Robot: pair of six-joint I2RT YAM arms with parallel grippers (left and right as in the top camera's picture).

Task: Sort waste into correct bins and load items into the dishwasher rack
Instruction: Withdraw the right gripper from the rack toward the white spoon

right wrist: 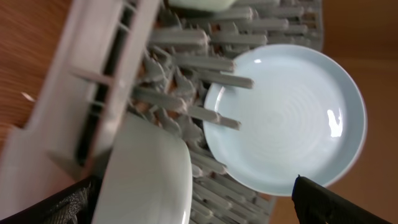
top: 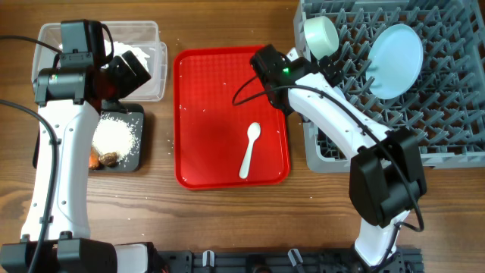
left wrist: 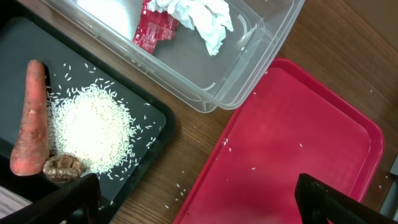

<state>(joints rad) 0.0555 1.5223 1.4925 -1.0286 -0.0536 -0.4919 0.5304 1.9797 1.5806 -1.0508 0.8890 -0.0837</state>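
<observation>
My left gripper point(top: 127, 72) point(left wrist: 199, 202) is open and empty, over the clear tub's near edge. The black tray holds the orange carrot point(left wrist: 31, 124), brown scrap point(left wrist: 62, 167) and rice heap point(left wrist: 93, 134). The clear tub point(left wrist: 249, 68) holds the red wrapper point(left wrist: 152, 28) and white tissue point(left wrist: 202, 18). My right gripper point(top: 330, 64) point(right wrist: 199, 199) is open about halfway along the grey rack's point(top: 424, 114) left edge, the pale green bowl point(top: 321, 34) point(right wrist: 146, 180) by its left finger. The pale blue plate point(top: 395, 61) point(right wrist: 286, 118) stands among the pegs. The yellow cup is out of view.
The white spoon point(top: 251, 148) lies on the red serving tray point(top: 204, 114) in the middle of the table. Stray rice grains lie on the wood and on the red tray. The rack's wall point(right wrist: 93, 93) is just left of my right gripper.
</observation>
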